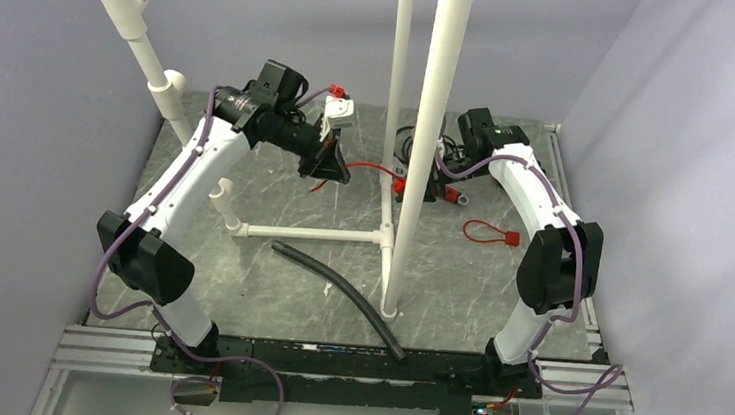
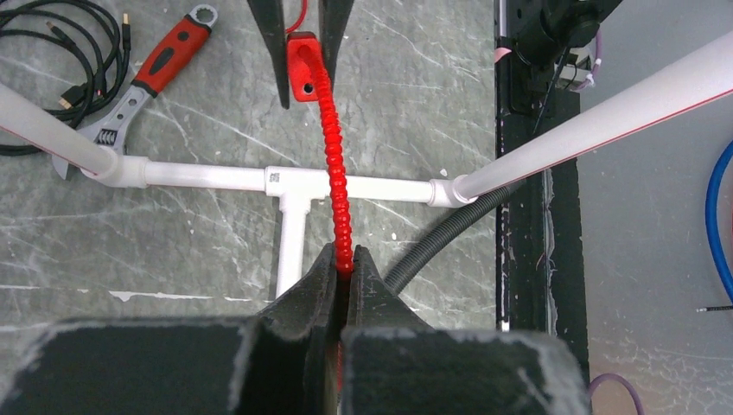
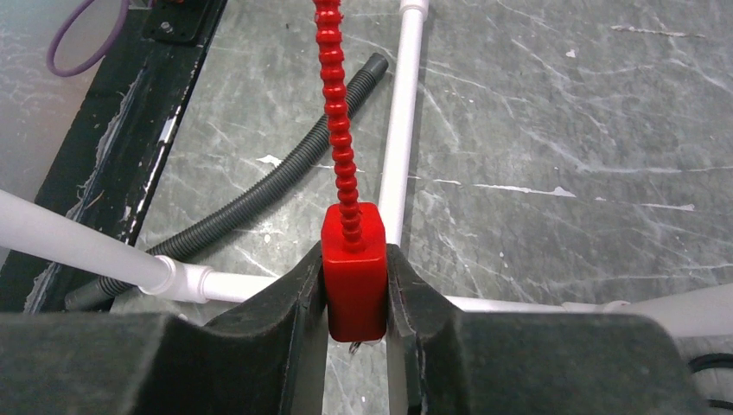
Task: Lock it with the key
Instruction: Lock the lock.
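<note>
Spanning the gap between both arms, the lock (image 3: 354, 268) hung above the table (image 3: 562, 112), toward 12 o'clock in the top view. The right gripper (image 3: 354, 259) was clamped on its red body, and the left gripper (image 2: 345, 255) pinched its ribbed cable (image 2: 339, 173). Beneath lay the pipe frame (image 2: 207, 177) and a hose (image 3: 259, 203). A wrench (image 2: 147, 82) lay at 10 o'clock in the left wrist view. A second lock (image 1: 490, 233) rested at 3 o'clock of the held one.
</note>
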`<control>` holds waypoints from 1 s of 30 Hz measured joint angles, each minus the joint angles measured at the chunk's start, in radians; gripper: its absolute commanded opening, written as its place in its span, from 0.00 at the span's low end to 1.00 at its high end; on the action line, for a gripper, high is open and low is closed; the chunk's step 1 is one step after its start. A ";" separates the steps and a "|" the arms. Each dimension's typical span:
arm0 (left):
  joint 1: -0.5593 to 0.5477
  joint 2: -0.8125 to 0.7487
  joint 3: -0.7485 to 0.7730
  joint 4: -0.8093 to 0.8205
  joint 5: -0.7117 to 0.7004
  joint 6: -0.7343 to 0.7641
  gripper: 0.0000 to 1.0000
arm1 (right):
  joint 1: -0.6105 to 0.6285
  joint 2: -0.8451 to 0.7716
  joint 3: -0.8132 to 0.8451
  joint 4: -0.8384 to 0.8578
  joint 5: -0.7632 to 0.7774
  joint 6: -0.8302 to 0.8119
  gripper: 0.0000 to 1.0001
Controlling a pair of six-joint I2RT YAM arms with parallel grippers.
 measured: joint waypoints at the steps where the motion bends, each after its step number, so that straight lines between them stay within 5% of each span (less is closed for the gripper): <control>1: 0.003 0.000 -0.005 0.008 0.000 -0.005 0.00 | 0.000 0.000 0.000 -0.001 0.000 -0.003 0.00; 2: 0.006 0.000 -0.013 0.019 0.000 -0.014 0.04 | 0.000 0.000 0.000 -0.002 0.000 -0.003 0.00; 4: 0.010 0.000 -0.028 0.039 -0.003 -0.026 0.28 | 0.000 0.000 0.000 -0.002 0.000 0.004 0.00; 8: 0.015 -0.004 -0.083 0.104 -0.039 -0.067 0.47 | 0.000 0.000 0.000 0.011 0.002 0.056 0.00; 19: 0.021 -0.037 -0.111 0.116 -0.280 -0.007 0.54 | 0.000 0.000 -0.001 0.039 0.063 0.178 0.00; 30: 0.022 -0.047 -0.110 0.072 -0.468 0.118 0.46 | 0.000 0.000 -0.005 0.046 0.092 0.199 0.00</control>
